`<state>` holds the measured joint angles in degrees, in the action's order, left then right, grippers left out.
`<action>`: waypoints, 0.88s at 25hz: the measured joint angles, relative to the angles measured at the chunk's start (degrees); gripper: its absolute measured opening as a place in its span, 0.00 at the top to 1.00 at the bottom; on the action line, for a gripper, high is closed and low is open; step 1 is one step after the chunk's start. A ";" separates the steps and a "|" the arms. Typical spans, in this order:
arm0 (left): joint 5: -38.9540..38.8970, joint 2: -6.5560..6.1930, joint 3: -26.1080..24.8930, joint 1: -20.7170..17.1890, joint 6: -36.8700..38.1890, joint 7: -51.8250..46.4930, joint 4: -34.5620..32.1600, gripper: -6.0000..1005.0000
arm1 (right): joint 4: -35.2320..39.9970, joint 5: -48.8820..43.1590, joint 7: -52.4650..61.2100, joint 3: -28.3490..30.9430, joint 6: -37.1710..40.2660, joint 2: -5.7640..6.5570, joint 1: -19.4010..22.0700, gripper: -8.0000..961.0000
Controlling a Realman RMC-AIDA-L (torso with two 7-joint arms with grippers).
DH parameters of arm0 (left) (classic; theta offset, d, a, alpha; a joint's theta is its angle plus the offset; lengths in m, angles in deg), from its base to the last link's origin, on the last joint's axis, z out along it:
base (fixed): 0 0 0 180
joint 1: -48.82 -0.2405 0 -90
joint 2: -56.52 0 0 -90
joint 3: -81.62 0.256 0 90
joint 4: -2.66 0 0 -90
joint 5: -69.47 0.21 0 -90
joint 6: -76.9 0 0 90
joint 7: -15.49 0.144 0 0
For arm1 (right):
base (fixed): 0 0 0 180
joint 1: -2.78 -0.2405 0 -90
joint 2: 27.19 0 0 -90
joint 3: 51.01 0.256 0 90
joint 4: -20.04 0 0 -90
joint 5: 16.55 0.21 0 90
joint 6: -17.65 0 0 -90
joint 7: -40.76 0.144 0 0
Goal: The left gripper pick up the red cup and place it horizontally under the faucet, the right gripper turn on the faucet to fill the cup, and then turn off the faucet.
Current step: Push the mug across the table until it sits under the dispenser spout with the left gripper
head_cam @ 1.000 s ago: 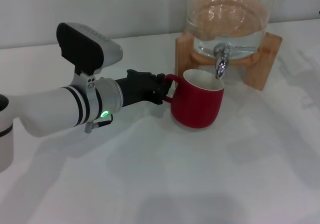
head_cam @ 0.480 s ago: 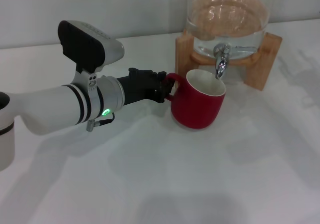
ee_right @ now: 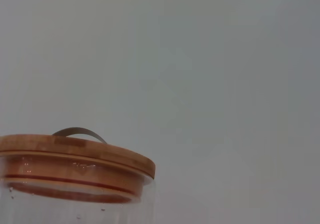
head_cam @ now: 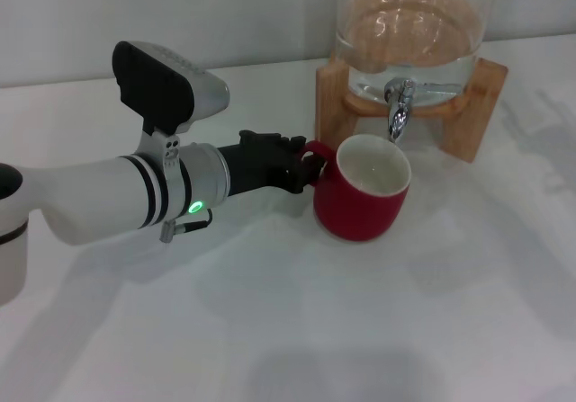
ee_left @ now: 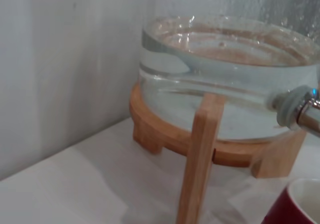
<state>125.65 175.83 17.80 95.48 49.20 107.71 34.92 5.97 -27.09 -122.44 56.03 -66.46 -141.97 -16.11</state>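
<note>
Red cup (head_cam: 361, 198) stands just below the faucet (head_cam: 399, 110), mouth tipped slightly toward the camera, handle pointing away from the jar; the left gripper (head_cam: 301, 164) is opening around that handle. Left wrist view: cup rim beside the wooden stand (ee_left: 197, 149).

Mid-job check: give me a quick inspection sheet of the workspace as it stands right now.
Surface: white table, no spills seen.
Red cup: upright under the faucet, white inside looks empty.
Faucet: on the glass dispenser jar in its wooden stand; no water seen running.
Clutter: nothing seen.
Left gripper: opening around the cup's handle, arm reaching in from the left.
Right gripper: not in view; its wrist camera shows only the jar's wooden lid and wall.
Cables: nothing seen.
Surroundings: plain grey wall behind the table.
</note>
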 joint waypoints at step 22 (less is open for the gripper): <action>5.90 -0.03 -2.19 -5.70 -3.22 -4.36 2.56 0.64 | 0.53 -0.09 0.00 -1.58 -0.17 -0.09 0.18 0.37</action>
<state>131.56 175.80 15.60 89.79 45.98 103.35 37.48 6.50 -27.18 -122.45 54.46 -66.63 -142.07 -15.93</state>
